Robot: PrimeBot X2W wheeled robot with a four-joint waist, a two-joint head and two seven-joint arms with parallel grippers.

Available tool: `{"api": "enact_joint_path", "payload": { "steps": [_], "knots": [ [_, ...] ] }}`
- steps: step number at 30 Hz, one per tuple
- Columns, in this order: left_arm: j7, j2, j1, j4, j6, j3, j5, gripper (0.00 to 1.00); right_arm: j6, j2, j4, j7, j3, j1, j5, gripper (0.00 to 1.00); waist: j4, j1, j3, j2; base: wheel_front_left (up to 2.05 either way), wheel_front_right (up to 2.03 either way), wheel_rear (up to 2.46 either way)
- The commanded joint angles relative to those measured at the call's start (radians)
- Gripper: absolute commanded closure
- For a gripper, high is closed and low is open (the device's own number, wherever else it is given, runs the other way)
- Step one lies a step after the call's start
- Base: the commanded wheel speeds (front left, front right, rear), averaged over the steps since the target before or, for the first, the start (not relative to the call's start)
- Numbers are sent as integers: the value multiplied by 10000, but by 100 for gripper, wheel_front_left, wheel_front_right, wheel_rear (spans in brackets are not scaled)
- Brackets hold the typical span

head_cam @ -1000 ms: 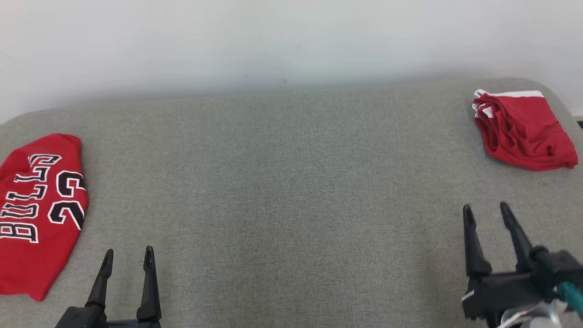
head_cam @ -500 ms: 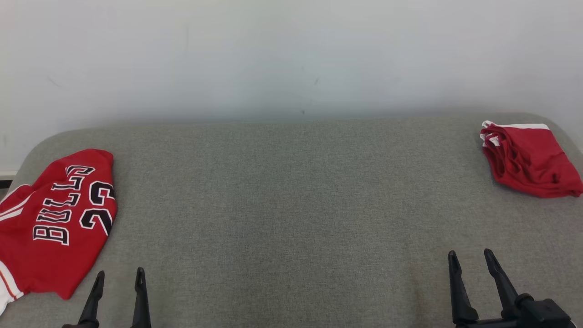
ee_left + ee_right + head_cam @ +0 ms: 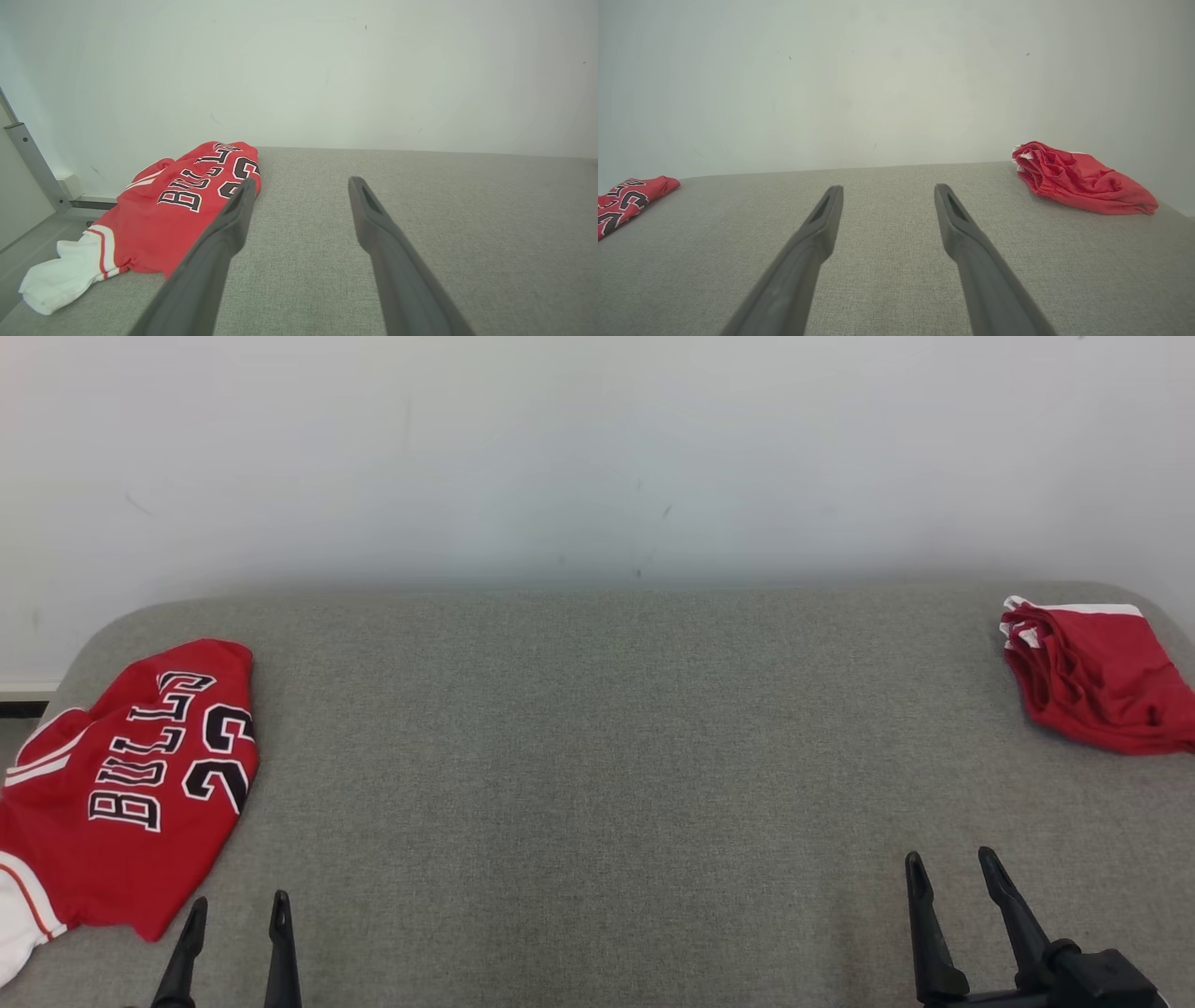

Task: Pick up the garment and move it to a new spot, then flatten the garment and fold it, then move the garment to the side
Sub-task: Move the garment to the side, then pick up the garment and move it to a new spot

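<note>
A red garment (image 3: 131, 793), a jersey lettered BULLS 23 with a white part at its near end, lies crumpled at the left end of the grey padded surface (image 3: 597, 756); it is also in the left wrist view (image 3: 159, 219). My left gripper (image 3: 238, 901) stands open just right of its near edge, apart from it, with nothing between its fingers (image 3: 302, 182). A second red garment (image 3: 1097, 686) with white trim lies bundled at the far right (image 3: 1078, 179). My right gripper (image 3: 949, 857) is open and empty, well short of it (image 3: 888, 187).
A pale wall (image 3: 597, 457) rises right behind the padded surface. The surface has rounded far corners, and its left end drops to a floor with a metal post (image 3: 32, 163). A wide bare stretch of grey fabric lies between the two garments.
The whole head picture has shifted, showing more wall, so the camera moved. Both grippers sit lower in it and stay open. The garments lie as before.
</note>
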Motion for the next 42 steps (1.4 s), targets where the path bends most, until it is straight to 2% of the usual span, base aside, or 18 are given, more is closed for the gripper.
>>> {"api": "enact_joint_path", "payload": {
  "steps": [1,15,21,27,42],
  "knots": [
    [-33,-6,93,-47,0,30,113,0,-29,29,14,-51,9,-18,-13,0,-5,0,0,0,0,0,0],
    [-33,-79,-45,-9,-59,103,223,0,-29,24,88,-69,-5,-19,-24,0,-54,0,14,0,0,0,0],
    [-33,-70,-101,23,-62,108,226,0,-29,70,120,-79,-75,62,30,0,206,0,-13,0,0,0,0],
    [-32,50,-131,111,-79,112,258,0,-29,144,208,-91,-95,133,89,0,817,0,9,0,0,0,0],
    [-32,334,-329,281,-16,144,122,0,-29,251,419,-125,-40,91,156,0,3000,0,156,0,0,0,0]
  ]
}}
